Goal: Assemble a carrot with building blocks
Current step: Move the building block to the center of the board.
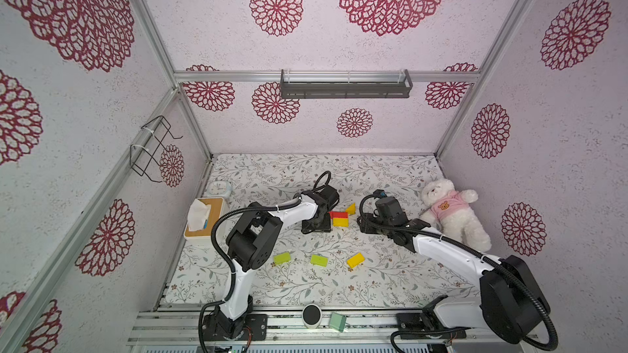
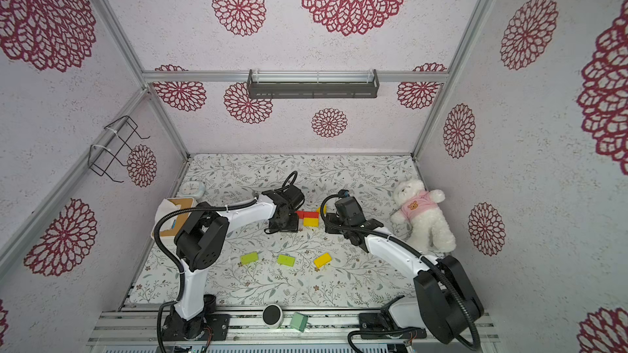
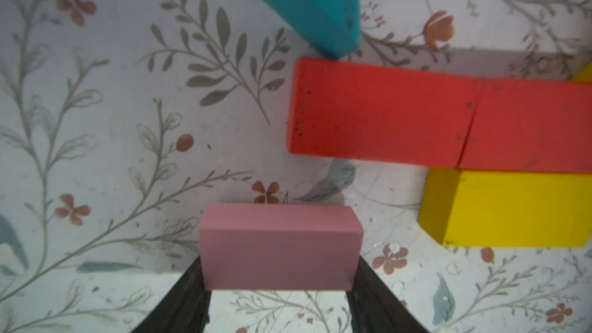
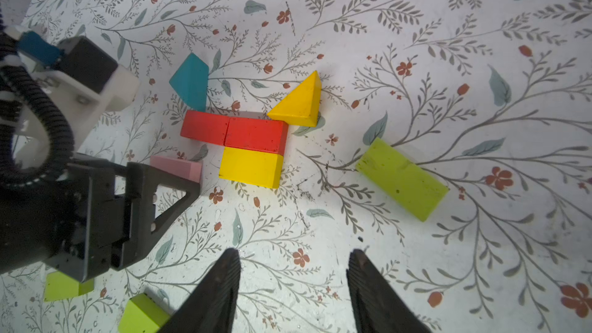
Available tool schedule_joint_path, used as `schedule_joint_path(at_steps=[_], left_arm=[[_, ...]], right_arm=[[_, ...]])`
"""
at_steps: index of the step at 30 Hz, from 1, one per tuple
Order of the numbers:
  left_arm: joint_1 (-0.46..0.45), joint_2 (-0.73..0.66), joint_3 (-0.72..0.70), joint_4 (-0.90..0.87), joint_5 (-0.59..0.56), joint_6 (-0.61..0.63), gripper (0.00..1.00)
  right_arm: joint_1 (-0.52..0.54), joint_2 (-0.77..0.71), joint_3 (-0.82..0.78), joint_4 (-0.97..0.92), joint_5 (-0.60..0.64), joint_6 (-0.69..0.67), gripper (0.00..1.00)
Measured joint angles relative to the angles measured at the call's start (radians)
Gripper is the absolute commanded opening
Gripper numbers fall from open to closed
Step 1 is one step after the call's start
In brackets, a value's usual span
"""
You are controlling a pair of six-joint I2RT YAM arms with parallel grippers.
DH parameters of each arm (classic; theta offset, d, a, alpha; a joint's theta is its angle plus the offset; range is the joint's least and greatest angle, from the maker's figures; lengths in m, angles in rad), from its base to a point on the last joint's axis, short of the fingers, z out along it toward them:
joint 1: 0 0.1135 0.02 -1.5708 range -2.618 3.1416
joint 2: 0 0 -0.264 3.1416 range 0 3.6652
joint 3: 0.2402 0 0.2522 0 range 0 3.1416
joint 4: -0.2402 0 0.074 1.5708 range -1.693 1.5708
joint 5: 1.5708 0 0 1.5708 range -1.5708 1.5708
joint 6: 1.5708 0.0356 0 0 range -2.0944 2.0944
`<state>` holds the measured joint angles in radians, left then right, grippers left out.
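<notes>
The carrot stands as two red blocks [image 4: 234, 131] end to end, with a yellow block [image 4: 251, 168] against their near side. A teal triangle [image 4: 190, 81] and a yellow triangle [image 4: 299, 100] touch their far corners. In a top view the red [image 1: 339, 214] and yellow [image 1: 340, 222] rows show between the arms. My left gripper [image 3: 278, 270] is shut on a pink block [image 3: 280, 248], low over the mat beside the yellow block and apart from it. My right gripper [image 4: 294, 257] hangs open and empty, short of the figure.
Loose blocks lie nearer the front: two lime green [image 1: 282, 258] [image 1: 319, 260] and one yellow [image 1: 355, 260]. Another lime-green block [image 4: 402, 179] lies to the right of the figure. A teddy bear [image 1: 452, 213] sits at the right, a tissue box [image 1: 204, 219] and clock [image 1: 217, 187] at the left. A mint-green block [image 1: 337, 321] rests on the front rail.
</notes>
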<state>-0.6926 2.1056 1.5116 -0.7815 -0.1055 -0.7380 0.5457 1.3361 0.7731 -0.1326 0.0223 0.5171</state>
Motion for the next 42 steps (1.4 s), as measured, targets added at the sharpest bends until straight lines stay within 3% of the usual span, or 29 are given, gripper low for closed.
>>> schedule_joint_path(at_steps=[26,42], left_arm=[[0.002,0.055,0.089,0.009,0.047,0.04,0.68],[0.0,0.034,0.071,0.034,0.052,0.029,0.72]], right_arm=[[0.0,0.0,0.001,0.0,0.008,0.01,0.57],[0.0,-0.002,0.001,0.0,0.011,0.018,0.57]])
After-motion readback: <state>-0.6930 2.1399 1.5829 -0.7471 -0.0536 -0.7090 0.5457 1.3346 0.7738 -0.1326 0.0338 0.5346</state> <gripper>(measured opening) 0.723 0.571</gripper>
